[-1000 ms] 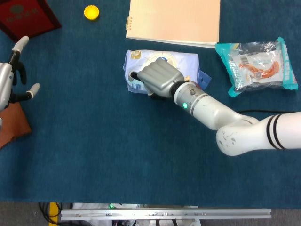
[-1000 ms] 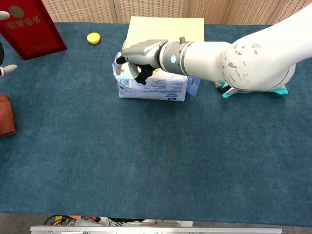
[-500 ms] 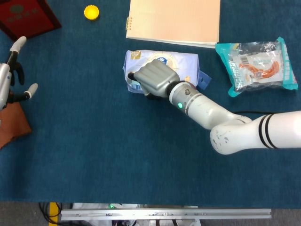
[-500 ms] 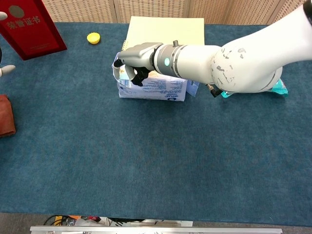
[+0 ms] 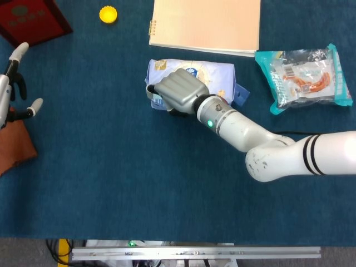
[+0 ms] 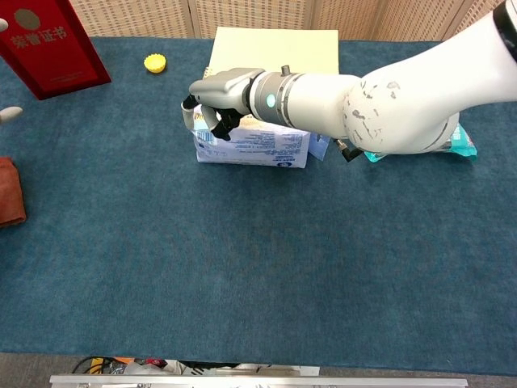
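A pale blue tissue pack (image 5: pixel 217 75) lies on the blue cloth just in front of a notebook. My right hand (image 5: pixel 177 92) lies over its left half, fingers curled down over the pack's left end; the chest view shows the right hand (image 6: pixel 222 89) over that end of the tissue pack (image 6: pixel 258 145), not gripping it. My left hand (image 5: pixel 12 83) hovers at the far left edge with its fingers apart and nothing in it, just above a brown cloth (image 5: pixel 14 147). Only a fingertip of the left hand (image 6: pixel 8 114) shows in the chest view.
A tan spiral notebook (image 5: pixel 206 25) lies behind the pack. A teal snack bag (image 5: pixel 305 77) sits to the right, partly behind my right arm in the chest view. A red certificate book (image 5: pixel 30 19) and a yellow bottle cap (image 5: pixel 108 14) are at the back left.
My right hand has slid left along the top of the tissue pack and its fingers are now over the left end. The left hand drifted slightly left and back.
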`<state>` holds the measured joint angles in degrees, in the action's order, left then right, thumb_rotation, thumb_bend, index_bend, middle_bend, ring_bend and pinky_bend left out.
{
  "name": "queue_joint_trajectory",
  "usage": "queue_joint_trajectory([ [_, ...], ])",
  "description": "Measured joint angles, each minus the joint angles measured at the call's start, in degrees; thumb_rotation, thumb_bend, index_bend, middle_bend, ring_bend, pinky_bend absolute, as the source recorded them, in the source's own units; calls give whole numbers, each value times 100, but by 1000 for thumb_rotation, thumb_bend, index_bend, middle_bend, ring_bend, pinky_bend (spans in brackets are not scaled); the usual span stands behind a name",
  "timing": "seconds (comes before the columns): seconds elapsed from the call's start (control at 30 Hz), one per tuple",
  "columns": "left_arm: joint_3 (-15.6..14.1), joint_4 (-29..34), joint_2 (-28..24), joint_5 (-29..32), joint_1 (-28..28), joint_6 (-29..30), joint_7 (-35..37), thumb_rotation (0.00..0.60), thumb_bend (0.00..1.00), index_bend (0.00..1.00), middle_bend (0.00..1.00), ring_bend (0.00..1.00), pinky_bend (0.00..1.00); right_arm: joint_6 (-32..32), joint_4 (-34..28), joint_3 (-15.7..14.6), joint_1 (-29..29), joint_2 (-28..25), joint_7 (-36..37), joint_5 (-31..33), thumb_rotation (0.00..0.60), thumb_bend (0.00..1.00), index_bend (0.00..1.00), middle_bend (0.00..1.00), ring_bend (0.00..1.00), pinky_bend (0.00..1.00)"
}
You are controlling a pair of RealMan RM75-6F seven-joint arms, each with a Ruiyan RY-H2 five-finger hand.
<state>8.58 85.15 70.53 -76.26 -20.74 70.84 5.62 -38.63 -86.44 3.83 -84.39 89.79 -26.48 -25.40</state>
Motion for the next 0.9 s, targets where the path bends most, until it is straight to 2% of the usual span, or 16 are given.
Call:
queue_joint_trajectory([
  [0.9, 7, 0, 9, 10, 9, -1, -5, 600, 234, 0, 658, 656, 779, 26, 241, 49, -12, 48, -30, 204, 600, 1000, 239, 1000, 1000, 1000],
])
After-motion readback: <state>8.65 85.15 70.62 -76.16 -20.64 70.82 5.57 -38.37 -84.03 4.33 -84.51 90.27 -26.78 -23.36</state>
